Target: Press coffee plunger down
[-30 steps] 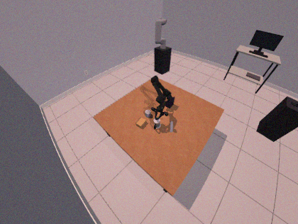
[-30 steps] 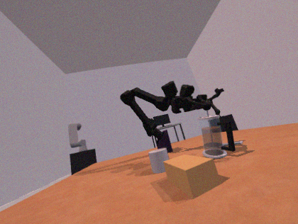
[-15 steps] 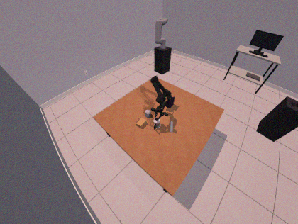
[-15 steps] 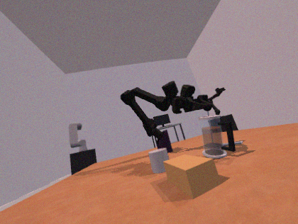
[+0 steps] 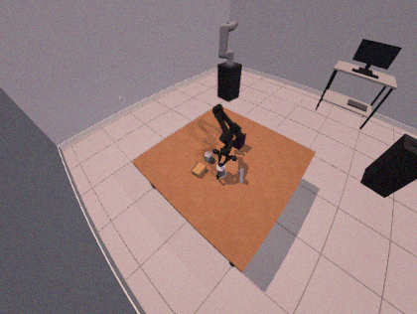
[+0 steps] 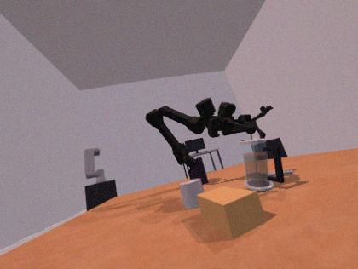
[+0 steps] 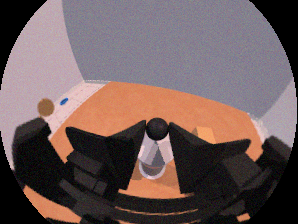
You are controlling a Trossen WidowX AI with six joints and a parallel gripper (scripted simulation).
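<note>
The coffee press (image 5: 221, 170) (image 6: 256, 168) (image 7: 152, 172) stands on the orange table top, its clear beaker partly filled with something darker and its black handle (image 6: 279, 163) at one side. It looks upright in the exterior view. A short length of thin plunger rod (image 6: 251, 137) shows above the lid. The round black plunger knob (image 7: 157, 128) sits between the fingertips in the wrist view. My gripper (image 6: 251, 128) (image 7: 157, 124) is shut on this knob, above the press. The plunger's disc inside the beaker is too blurred to place.
A grey cup (image 5: 208, 157) (image 6: 192, 194) and a tan block (image 5: 200, 170) (image 6: 230, 208) (image 7: 204, 134) stand beside the press. A thin grey bar (image 5: 241, 175) lies on its other side. The orange table top (image 5: 258, 199) bears them all. Other robots and a desk are far off.
</note>
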